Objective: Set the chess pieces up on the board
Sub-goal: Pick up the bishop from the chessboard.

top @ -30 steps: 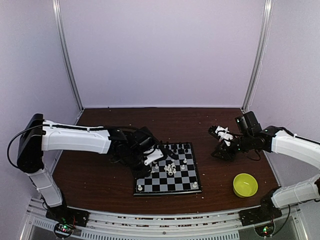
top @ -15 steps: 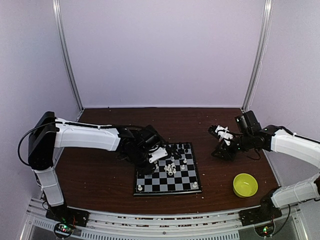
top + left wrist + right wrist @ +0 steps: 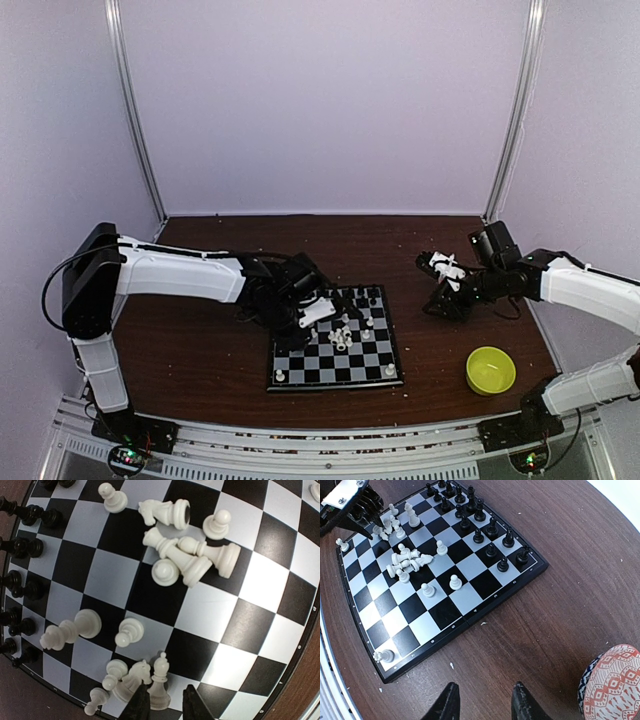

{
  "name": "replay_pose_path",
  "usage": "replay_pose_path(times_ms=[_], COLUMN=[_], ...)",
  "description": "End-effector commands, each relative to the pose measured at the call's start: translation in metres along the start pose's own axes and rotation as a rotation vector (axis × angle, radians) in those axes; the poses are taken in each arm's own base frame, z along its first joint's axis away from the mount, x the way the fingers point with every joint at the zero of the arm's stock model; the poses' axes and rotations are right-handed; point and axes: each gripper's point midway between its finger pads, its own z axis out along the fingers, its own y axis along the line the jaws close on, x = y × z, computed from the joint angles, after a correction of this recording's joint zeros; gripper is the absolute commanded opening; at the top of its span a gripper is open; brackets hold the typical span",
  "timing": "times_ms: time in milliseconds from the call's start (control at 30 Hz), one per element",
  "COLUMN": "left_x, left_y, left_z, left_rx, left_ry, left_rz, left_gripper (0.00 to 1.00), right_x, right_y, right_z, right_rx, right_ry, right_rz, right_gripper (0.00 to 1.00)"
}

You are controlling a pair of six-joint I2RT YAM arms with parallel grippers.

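Observation:
The board lies mid-table. Black chess pieces stand in two rows along its far side. Several white pieces lie toppled in a heap near the middle, and others stand scattered. My left gripper hovers over the board's left part. In the left wrist view it is open, its fingers either side of a toppled white bishop, the left finger against the base. A white knight and pawns crowd beside it. My right gripper is open and empty above bare table right of the board.
A yellow-green bowl sits at the front right. A red-patterned bowl is near my right gripper. Pale crumbs dot the brown table. Purple walls close in the back and sides.
My left arm has reached a little further right over the board's left part. The right arm has not moved.

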Motion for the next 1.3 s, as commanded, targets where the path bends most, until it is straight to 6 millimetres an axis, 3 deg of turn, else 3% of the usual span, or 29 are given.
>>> replay_pose_path(times_ms=[0,767,1000,1133,1267], left_x=[0.006,0.021,0.027,0.024,0.0], left_y=[0.005,0.01,0.006,0.0,-0.009], left_z=[0.005,0.022,0.024,0.015,-0.009], left_rx=[-0.018,-0.054,-0.035,-0.001,0.049], left_ry=[0.015,0.077,0.097,0.063,-0.102], left_rz=[-0.001,-0.056,-0.068,-0.057,-0.055], left_gripper=[0.23,0.25,0.17,0.12,0.11], right_x=[-0.01,-0.009,-0.009,-0.009,-0.01], right_y=[-0.002,-0.002,-0.001,-0.002,-0.001], right_z=[-0.005,-0.003,-0.003,-0.003,-0.004], right_rx=[-0.001,-0.006,-0.009,-0.009,-0.011], right_ry=[-0.019,-0.014,-0.014,-0.014,-0.015], right_rz=[-0.013,-0.011,-0.01,-0.008,-0.003], right_gripper=[0.35,0.35,0.35,0.35,0.35])
